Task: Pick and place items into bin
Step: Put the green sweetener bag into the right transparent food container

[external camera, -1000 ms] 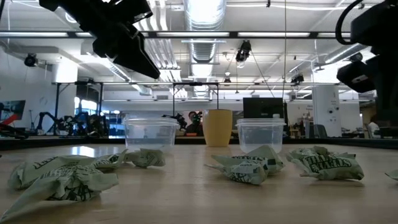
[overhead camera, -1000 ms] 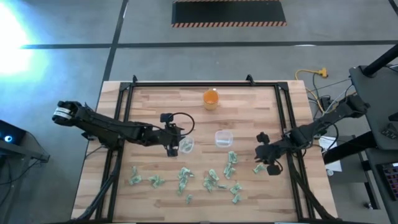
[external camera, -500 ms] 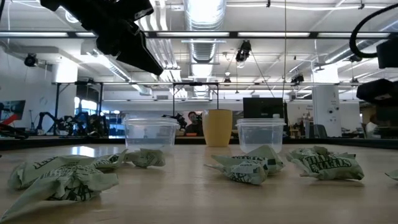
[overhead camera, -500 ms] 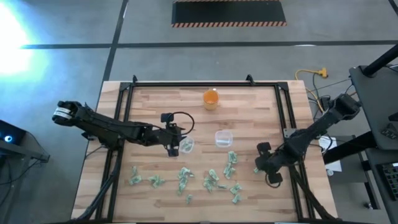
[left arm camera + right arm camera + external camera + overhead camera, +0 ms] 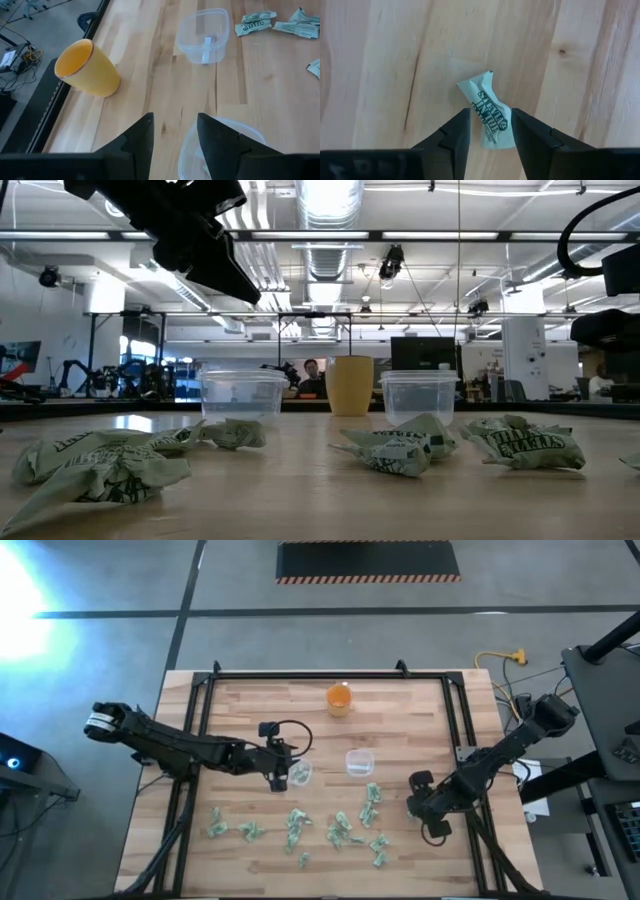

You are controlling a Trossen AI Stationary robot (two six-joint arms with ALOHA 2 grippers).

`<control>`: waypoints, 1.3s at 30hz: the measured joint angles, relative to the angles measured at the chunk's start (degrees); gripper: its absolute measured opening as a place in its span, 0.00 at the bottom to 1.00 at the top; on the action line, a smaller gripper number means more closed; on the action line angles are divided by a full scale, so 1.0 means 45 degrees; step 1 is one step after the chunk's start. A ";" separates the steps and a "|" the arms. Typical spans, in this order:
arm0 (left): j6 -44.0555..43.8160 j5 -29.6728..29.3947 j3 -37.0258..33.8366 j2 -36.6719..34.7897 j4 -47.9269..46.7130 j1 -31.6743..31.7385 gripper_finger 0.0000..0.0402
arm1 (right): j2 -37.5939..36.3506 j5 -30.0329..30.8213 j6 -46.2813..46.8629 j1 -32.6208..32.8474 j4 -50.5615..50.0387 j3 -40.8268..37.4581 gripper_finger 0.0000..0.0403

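2 dark arms, left arm (image 5: 190, 750) w/ white wrist band, black cable loop, blk end effector fingers (image 5: 455, 135)

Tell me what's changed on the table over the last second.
The right gripper moved toward the near edge and came down over the rightmost green packet, which now lies on the wood between its open fingers, not gripped. The left gripper stayed over its clear tub; the other packets stayed put.

Pale wooden plank table (image 5: 240, 690), crumpled green packets (image 5: 340, 830) scattered between the two pincers and nearer the front edge, two clear tubs (image 5: 359, 762), one just beside the left pincer (image 5: 279, 783), orange cup (image 5: 339, 699) well beyond both
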 joint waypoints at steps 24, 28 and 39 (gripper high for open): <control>-0.0003 0.0005 -0.0170 0.0003 0.0005 -0.0007 0.34 | 0.0019 0.0254 0.0412 0.0000 0.0772 -0.0569 0.16; -0.0005 0.0005 -0.0172 0.0005 0.0002 -0.0010 0.34 | 0.0019 0.0383 0.0430 0.0000 0.0725 -0.0593 0.11; 0.0000 0.0005 -0.0175 0.0005 -0.0007 -0.0010 0.34 | -0.0008 0.1189 0.0426 -0.0010 0.0641 -0.0031 0.02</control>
